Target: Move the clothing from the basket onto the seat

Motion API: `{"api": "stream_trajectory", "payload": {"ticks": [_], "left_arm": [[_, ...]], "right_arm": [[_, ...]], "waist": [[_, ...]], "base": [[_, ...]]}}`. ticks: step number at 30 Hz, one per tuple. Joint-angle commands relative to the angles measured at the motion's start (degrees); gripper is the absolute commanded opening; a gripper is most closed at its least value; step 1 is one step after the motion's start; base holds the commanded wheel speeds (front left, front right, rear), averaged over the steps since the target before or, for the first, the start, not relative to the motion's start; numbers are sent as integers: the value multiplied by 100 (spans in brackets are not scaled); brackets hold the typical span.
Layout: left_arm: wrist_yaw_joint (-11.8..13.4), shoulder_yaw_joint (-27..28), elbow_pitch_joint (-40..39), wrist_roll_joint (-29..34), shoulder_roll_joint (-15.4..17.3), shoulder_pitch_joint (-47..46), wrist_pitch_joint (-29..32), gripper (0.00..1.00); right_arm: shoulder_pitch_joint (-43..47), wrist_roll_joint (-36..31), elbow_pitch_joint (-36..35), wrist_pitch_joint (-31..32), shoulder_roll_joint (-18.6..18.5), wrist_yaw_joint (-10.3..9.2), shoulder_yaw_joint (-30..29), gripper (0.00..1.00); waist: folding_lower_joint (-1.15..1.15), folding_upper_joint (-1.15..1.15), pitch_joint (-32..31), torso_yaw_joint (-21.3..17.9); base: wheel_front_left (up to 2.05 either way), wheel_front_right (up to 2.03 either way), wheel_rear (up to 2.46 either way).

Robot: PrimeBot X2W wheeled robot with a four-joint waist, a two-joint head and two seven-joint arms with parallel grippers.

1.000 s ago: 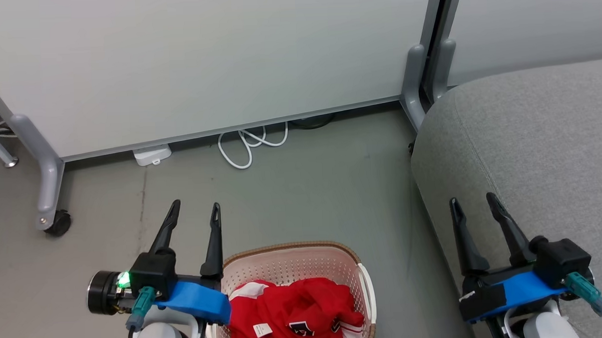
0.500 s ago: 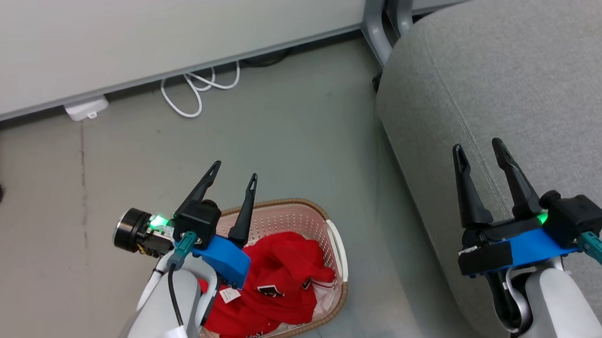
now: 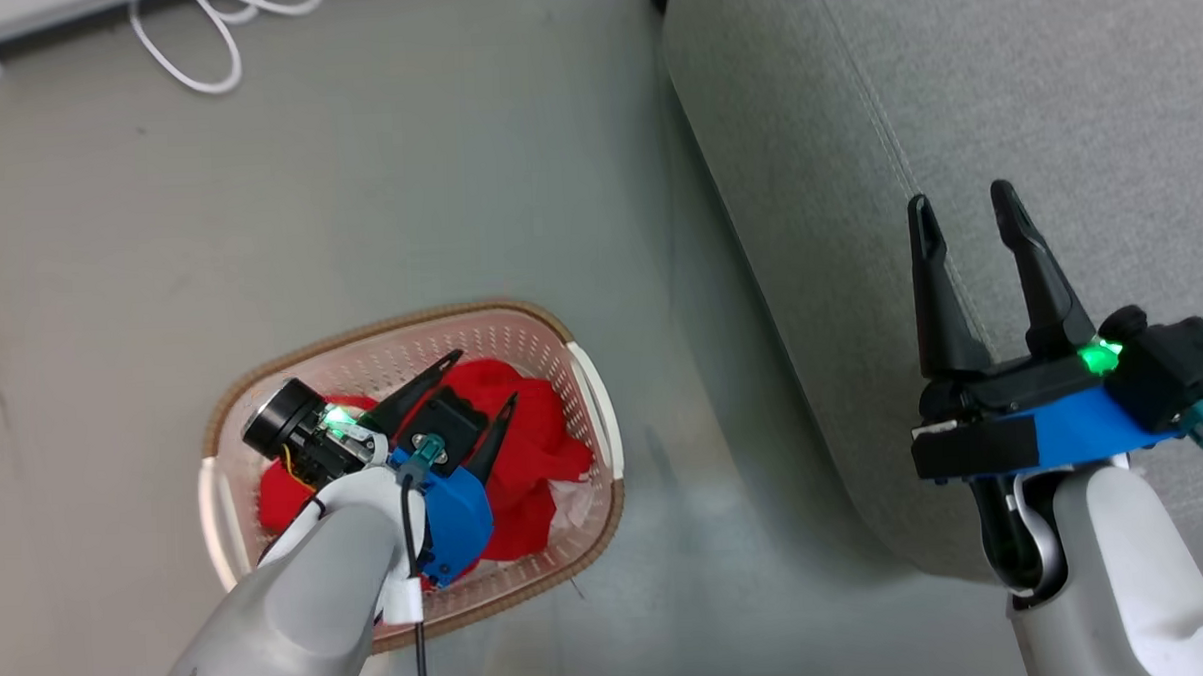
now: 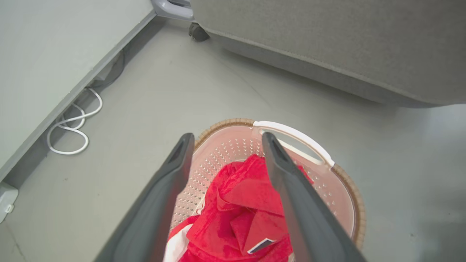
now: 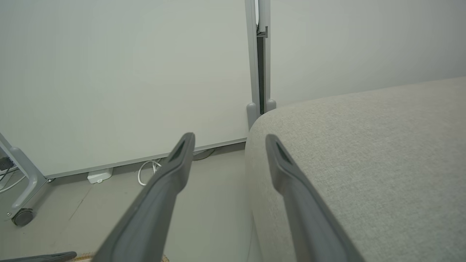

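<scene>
Crumpled red clothing (image 3: 543,442) with white trim and a small white tag (image 4: 259,246), unreadable, lies in the cream perforated basket (image 3: 401,321) with its brown woven-look rim, on the floor (image 3: 356,186) beside the grey upholstered seat (image 3: 953,76). The left hand (image 3: 485,376) hangs over the clothing, fingers parted and empty. The right hand (image 3: 960,195), likewise parted, is above the seat.
</scene>
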Motion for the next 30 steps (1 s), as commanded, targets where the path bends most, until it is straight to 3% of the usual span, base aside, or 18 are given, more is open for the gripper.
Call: {"api": "stream_trajectory", "payload": {"ticks": [1, 14, 22, 30], "left_arm": [[1, -218, 210, -105, 13, -176, 85, 100], [1, -2004, 955, -1271, 37, -547, 693, 100], [1, -2504, 1075, -1962, 146, -856, 807, 100], [0, -2759, 1320, -2277, 24, -1183, 772, 100]], "right_arm": [[-143, 14, -54, -22, -12, 3, 7, 100], [-403, 42, -174, -22, -12, 2, 7, 100], [-572, 82, -267, -22, -11, 2, 5, 100], [-717, 146, -340, -22, -12, 2, -3, 100]], "waist": [[-1, 0, 303, -160], [-1, 0, 903, -222], [-1, 0, 1388, -296], [-1, 0, 1807, -356]], "base": [[0, 0, 0], [0, 0, 0], [0, 0, 0], [0, 0, 0]]}}
